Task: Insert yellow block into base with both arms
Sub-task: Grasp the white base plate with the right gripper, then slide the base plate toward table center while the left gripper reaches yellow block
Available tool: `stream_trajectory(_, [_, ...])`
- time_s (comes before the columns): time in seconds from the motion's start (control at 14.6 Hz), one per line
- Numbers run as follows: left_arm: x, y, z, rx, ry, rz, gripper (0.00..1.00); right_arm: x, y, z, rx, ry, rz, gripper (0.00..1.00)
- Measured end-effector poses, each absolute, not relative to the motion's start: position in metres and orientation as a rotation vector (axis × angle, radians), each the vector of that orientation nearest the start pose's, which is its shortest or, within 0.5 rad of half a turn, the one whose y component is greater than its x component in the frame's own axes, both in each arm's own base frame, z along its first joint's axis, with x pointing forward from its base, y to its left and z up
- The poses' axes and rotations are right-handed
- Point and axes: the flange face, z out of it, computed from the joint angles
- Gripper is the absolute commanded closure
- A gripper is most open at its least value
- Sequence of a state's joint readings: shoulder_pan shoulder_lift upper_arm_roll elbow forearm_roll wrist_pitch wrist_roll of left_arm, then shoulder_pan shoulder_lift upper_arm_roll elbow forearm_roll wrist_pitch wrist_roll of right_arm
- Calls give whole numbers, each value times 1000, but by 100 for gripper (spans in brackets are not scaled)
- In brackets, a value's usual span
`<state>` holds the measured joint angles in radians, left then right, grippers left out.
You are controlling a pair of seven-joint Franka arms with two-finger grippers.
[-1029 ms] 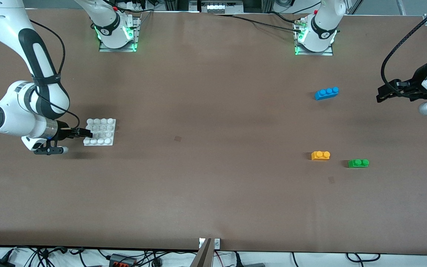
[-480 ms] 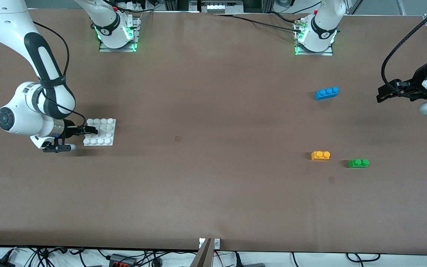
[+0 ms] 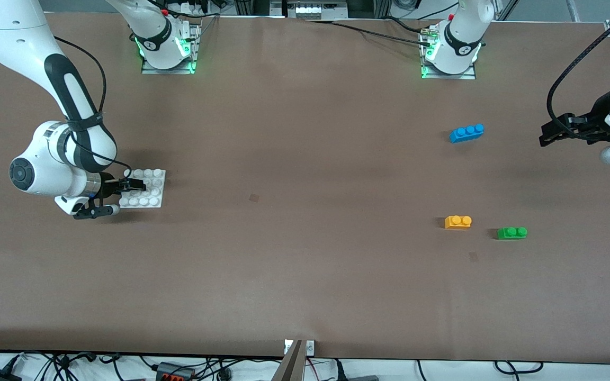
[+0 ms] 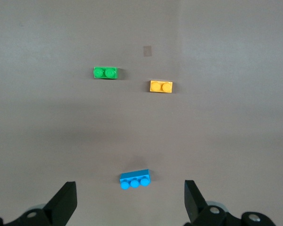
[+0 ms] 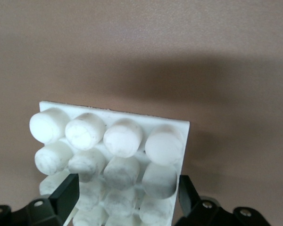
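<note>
The yellow block (image 3: 458,221) lies on the table toward the left arm's end, beside the green brick (image 3: 512,233); it also shows in the left wrist view (image 4: 161,86). The white base (image 3: 152,198) lies flat toward the right arm's end. My right gripper (image 3: 136,185) is open and low over the base's edge nearest that arm; in the right wrist view the gripper (image 5: 127,200) has a finger on either side of the base's studs (image 5: 124,137). My left gripper (image 3: 546,136) is open and empty, up in the air near the table's end; it also shows in the left wrist view (image 4: 130,203).
A blue three-stud brick (image 3: 466,133) lies farther from the front camera than the yellow block, and shows just ahead of the left gripper's fingers in the left wrist view (image 4: 135,179). The green brick also shows in the left wrist view (image 4: 105,73). Both arm bases stand along the table's back edge.
My right arm has moved toward the table's middle, bringing its open gripper further over the base. The left arm and all bricks have stayed put.
</note>
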<state>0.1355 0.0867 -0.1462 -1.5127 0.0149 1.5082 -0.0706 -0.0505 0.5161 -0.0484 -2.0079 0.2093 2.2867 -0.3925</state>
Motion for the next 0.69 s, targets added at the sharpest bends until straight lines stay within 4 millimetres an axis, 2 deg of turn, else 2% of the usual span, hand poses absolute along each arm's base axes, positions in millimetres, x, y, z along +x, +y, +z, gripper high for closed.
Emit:
stream_trajectory(0.14, [573,-1,598,-3131,-94,141,0,577,-55,181,-2947,-227,282,37])
stream_trajectory(0.55, [573,-1,598,-3131,-94,141,0,578,-58,184,-2944,-240,270,40])
stream_trajectory(0.69, [573,-1,598,-3131,-94,141,0,578,-58,184,-2944,-240,270,46])
